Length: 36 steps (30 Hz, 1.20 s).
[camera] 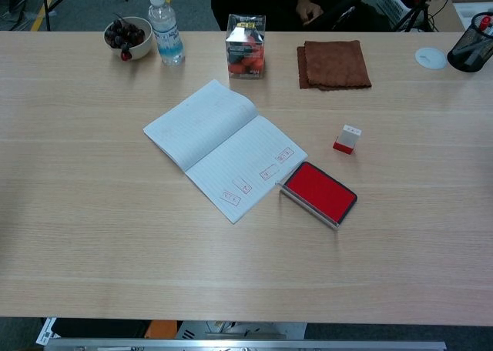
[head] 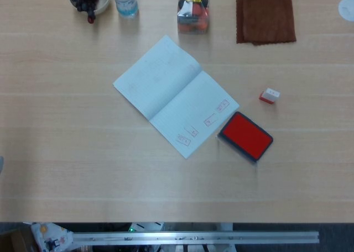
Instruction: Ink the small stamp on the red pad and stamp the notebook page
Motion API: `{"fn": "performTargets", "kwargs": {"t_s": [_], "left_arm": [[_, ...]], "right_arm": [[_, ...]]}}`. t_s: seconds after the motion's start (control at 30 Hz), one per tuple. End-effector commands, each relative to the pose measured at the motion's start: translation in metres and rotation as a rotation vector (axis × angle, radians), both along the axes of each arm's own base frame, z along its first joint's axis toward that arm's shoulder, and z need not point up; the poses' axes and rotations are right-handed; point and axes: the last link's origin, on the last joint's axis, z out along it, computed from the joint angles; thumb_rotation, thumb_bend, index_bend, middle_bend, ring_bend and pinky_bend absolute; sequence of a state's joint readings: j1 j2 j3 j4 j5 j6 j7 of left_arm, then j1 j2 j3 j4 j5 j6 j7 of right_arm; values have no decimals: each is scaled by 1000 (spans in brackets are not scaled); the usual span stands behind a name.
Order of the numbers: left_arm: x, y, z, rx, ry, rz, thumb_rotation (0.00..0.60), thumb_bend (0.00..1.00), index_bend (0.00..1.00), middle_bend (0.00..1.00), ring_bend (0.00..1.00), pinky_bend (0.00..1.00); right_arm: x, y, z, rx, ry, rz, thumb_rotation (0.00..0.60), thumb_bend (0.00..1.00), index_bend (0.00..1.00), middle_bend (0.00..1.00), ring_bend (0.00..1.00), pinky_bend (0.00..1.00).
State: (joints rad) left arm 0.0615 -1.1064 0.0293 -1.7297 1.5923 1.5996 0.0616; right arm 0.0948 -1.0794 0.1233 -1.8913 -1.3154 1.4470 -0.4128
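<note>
Neither hand shows in the head or chest view, so their state cannot be told. On the worktop [camera: 92, 235] the stamp [camera: 347, 139] stands upright right of centre, just beyond the open pad [camera: 318, 192]. The pad touches the lower-right corner of the notebook [camera: 223, 147], whose long axis runs diagonally. Lying to the right, the stamp likely suits the right hand.
</note>
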Motion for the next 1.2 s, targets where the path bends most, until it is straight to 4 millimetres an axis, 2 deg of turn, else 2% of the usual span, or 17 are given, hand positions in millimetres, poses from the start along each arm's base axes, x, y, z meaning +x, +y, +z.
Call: {"fn": "performTargets", "kwargs": {"t_s": [0.03,0.2,0.57,0.93,1.2], "left_arm": [[0,0,0,-2,-1,-3,600,272,44,51,35,63],[1,-1,-1,-13,-1,-11,600,272,44,51,35,63],[3,-3,-1,-34,-2,-21,600,272,44,51,35,63],[3,-4,-3,-52,4,-19,600,273,44,51,35,63],[2,-5,-4,-65,8,-16,600,272,44,51,35,63]], "right_arm": [[11,-14,-10,31,-6,8,600,362,552,449,330,293],[24,-34,-33,89,-14,13,600,300,552,449,330,293],[52,-67,-98,208,-11,13,600,251,553,430,297,293],[64,-93,-141,262,55,-1,600,232,494,399,271,293],[79,-103,-167,281,83,-10,600,232,480,398,270,293]]}}
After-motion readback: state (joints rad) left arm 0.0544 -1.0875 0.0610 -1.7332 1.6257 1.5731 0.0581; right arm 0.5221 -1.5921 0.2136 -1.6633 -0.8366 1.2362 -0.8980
